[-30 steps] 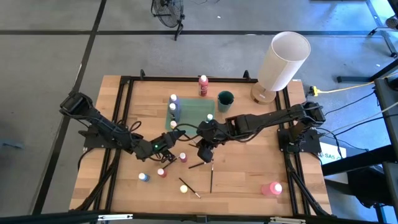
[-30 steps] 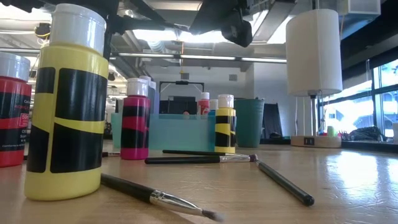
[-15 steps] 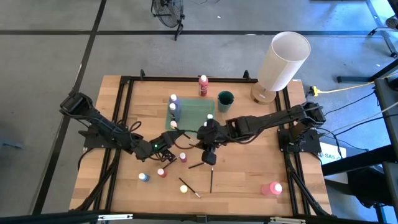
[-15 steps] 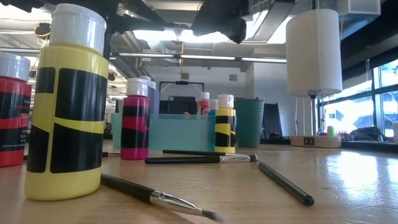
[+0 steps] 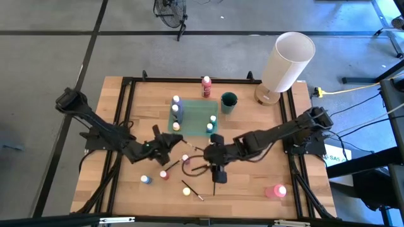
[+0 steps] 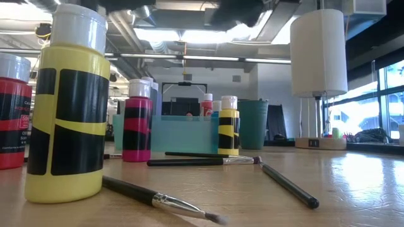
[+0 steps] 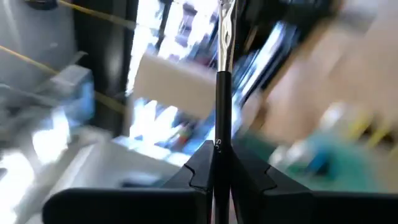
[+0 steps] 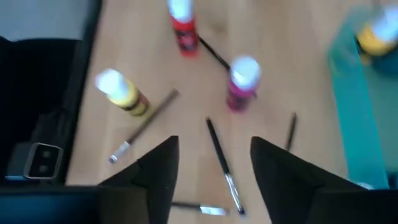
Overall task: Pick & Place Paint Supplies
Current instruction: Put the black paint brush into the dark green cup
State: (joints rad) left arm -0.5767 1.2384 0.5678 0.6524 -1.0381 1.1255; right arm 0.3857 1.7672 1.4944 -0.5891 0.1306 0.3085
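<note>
Left gripper (image 7: 217,171) is clenched on a thin dark-handled brush (image 7: 222,87). Right gripper (image 8: 214,165), released, hovers above the dark brush (image 8: 222,163) on the wooden table (image 8: 298,74); advise centring the jaws across it before descending.

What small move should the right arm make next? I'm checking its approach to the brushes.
Probably lower straight down. The right gripper is open and hovers over a brush lying flat on the table, framed between its fingers. Meanwhile the left gripper is shut on another brush.
</note>
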